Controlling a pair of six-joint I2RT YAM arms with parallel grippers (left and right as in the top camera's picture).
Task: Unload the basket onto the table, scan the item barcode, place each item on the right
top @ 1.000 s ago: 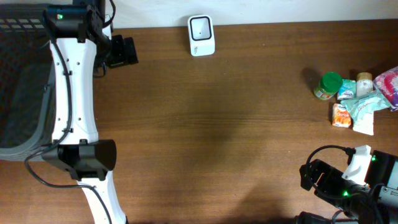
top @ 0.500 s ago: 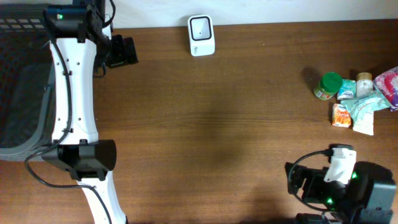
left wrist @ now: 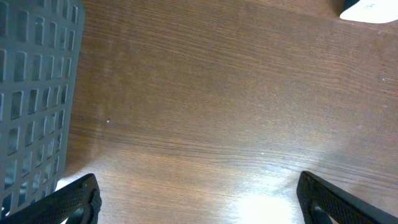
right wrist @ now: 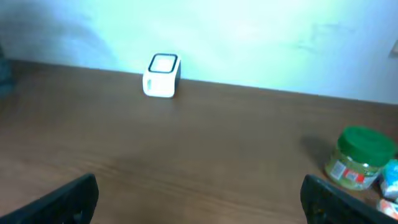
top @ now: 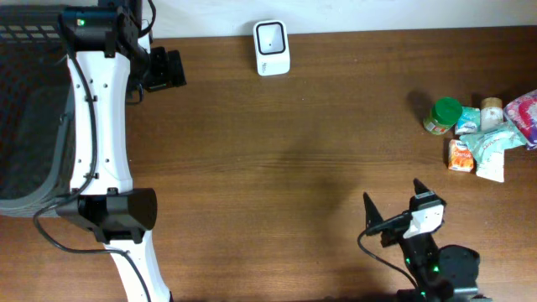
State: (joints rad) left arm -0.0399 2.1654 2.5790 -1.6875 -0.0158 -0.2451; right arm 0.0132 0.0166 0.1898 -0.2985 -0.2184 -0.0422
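Wood tabletop (top: pixel 277 168) stretches wide between basket (top: pixel 17 59) and groceries (top: pixel 482 138).

A brown wooden table (top: pixel 277 159) fills most of the view, and its grain runs from side to side. At its left end is a dark grey basket (top: pixel 25 126). The basket's sides are full of small square holes. A pale wall (right wrist: pixel 261 31) stands behind the table's far edge.
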